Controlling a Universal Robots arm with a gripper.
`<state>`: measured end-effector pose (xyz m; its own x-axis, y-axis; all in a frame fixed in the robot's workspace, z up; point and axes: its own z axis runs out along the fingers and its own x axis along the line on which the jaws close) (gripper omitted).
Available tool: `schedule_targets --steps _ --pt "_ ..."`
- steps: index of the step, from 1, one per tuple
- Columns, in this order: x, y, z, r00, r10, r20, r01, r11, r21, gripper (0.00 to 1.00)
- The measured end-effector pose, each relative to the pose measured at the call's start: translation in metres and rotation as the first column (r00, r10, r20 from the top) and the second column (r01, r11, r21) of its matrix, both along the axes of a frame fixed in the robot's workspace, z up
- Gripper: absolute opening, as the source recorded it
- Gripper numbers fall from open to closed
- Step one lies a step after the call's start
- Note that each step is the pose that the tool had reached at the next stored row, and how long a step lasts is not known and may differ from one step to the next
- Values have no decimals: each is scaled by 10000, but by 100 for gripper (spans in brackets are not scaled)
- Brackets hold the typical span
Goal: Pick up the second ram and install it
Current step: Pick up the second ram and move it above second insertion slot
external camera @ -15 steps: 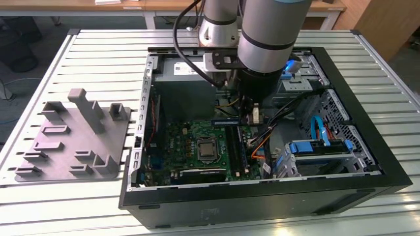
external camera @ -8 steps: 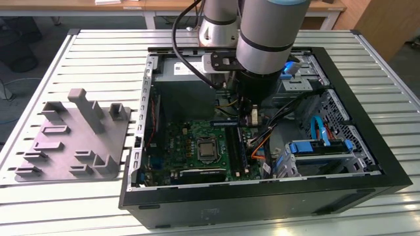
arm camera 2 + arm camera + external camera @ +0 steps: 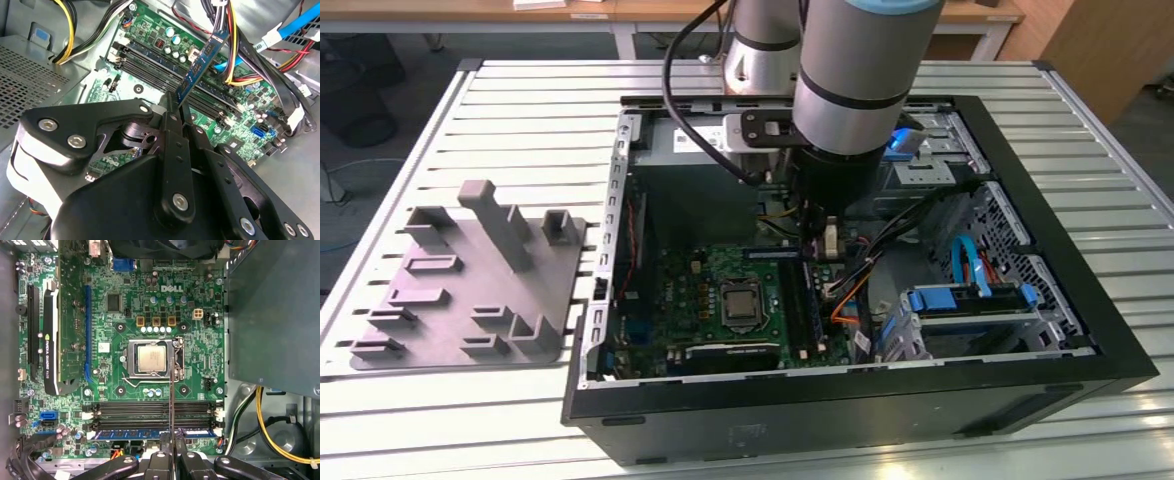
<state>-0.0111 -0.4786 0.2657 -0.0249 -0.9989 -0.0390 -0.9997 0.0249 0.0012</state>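
One stick, the second ram (image 3: 201,65), is pinched by its near end between the pressed-together fingers of the gripper (image 3: 177,107). The board stands out from the fingertips across the tool's own line. Judgement: a grip at one end leaves the long contact edge free and keeps the stick in sight of both wrist cameras.

In the first wrist view the second ram (image 3: 171,395) appears as a thin edge-on line crossing the memory slots (image 3: 150,410). It looks clear of them, so not seated. A blue strip (image 3: 150,433) lies along one slot, likely a module already fitted.

In the exterior view the arm (image 3: 861,70) reaches down into the open case (image 3: 854,420). It ends at between one and two o'clock from the processor socket (image 3: 740,300). The grey tray (image 3: 467,290) lies at nine o'clock from the case, close beside it.
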Motion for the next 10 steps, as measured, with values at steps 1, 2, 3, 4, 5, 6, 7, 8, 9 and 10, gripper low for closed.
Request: schedule_targets --steps 1,2,3,4,5,6,7,8,9,10 --pt "-10 0 -1 10000 0 0 0 10000 1 14" --pt "-27 0 -2 10000 0 1 0 10000 2 14" --pt "-39 0 -2 10000 -1 1 1 10000 2 14" --pt "-43 0 -2 10000 -1 1 1 10000 1 14" --pt "-43 0 -2 10000 0 0 0 10000 2 14" --pt "-46 0 -2 10000 0 0 0 10000 1 14" --pt "-49 0 -2 10000 0 1 0 10000 2 14" --pt "-49 0 -2 10000 0 0 0 10000 2 14" --pt "-49 0 -2 10000 0 0 0 10000 2 14" --pt "-50 0 -2 10000 0 0 0 10000 2 14"
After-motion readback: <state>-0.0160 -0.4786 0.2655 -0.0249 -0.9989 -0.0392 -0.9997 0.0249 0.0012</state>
